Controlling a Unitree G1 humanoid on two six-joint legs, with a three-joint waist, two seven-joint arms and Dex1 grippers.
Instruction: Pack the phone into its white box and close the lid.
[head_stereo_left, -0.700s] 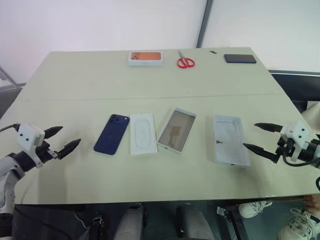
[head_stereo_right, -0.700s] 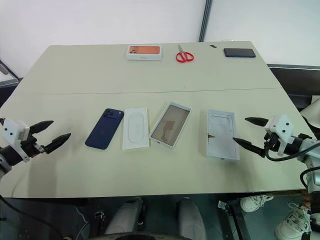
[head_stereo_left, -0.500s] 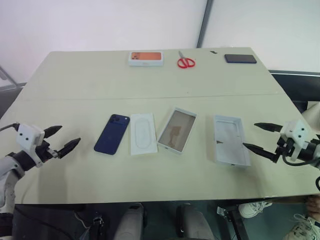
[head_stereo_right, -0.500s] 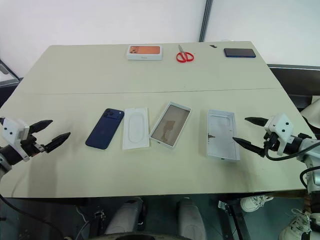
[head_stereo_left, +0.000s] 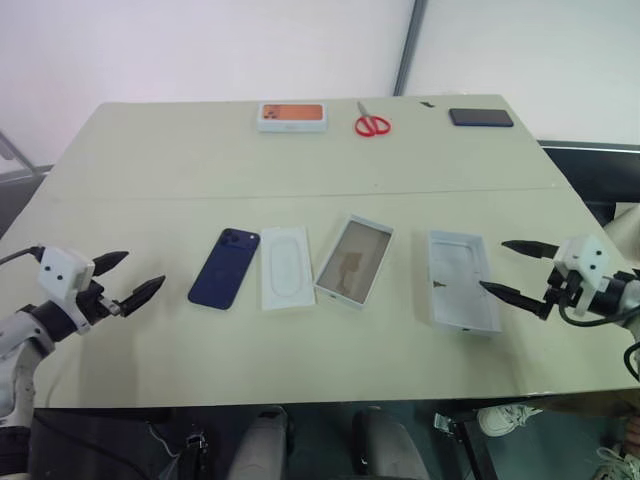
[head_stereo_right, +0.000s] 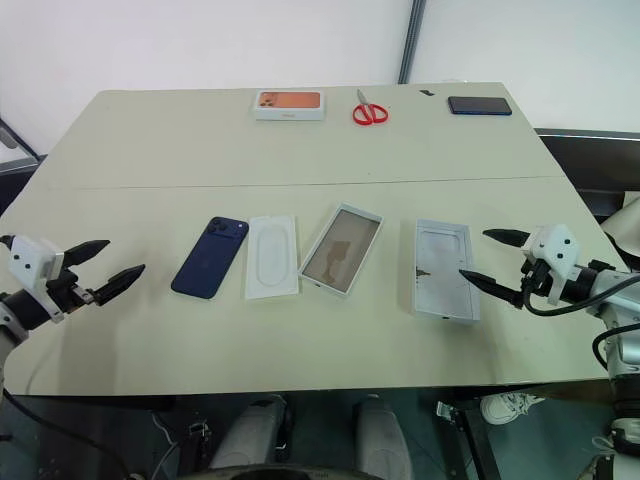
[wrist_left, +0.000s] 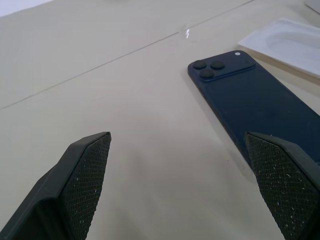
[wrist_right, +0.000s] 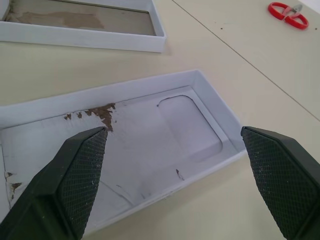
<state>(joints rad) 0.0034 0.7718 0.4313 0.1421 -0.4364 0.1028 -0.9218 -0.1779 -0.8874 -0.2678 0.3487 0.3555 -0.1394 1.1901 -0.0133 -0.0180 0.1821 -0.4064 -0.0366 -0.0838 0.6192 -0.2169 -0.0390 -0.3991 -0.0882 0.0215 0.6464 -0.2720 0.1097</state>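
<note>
1. One phone (head_stereo_left: 224, 268), one white box (head_stereo_left: 354, 261), one lid (head_stereo_left: 462, 279) (all in one row on the desk (head_stereo_left: 150, 170)).
2. The phone is navy, glossy, back up, left of a flat insert (head_stereo_left: 287, 267).
3. Left gripper (head_stereo_left: 124, 281) and right gripper (head_stereo_left: 513, 270): both released, empty.

Bright even light, soft shadows, sharp views, faint table (head_stereo_left: 150, 160) sheen.

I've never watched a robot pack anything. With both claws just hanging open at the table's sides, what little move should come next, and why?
Probably the left gripper easing toward the phone to pick it up. The phone lies flat on the table, nearest that open gripper, while the white box sits empty and the lid lies apart in the middle of the row. Nothing is held yet.
</note>
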